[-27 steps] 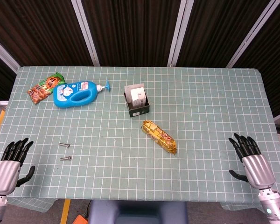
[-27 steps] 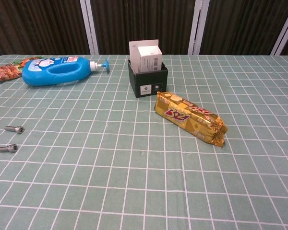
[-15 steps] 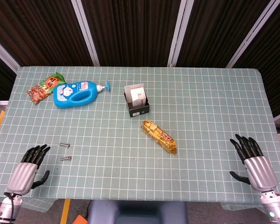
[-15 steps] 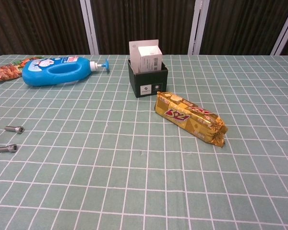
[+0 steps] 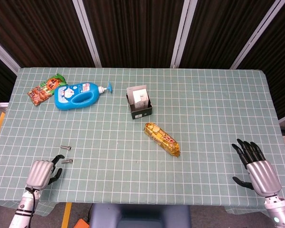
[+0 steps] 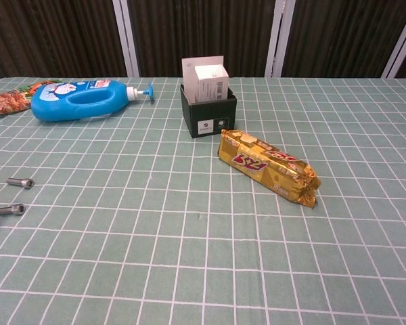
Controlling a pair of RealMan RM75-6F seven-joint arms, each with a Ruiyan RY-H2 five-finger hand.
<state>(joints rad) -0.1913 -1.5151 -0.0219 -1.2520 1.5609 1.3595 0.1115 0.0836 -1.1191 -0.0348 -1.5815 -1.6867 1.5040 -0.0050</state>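
We judge the step in hand is the approach to the two small bolts. Our left hand (image 5: 42,172) holds nothing, its fingers apart and a little bent, and the nearer bolt (image 5: 67,161) lies just beyond the fingertips; the second bolt (image 5: 65,147) is a bit further ahead. Next, the fingers must come over one bolt and pinch it carefully, because it is small. Our right hand (image 5: 256,164) rests with fingers wide, holding nothing, well apart from the yellow snack pack (image 6: 268,167), which reads "3+2".
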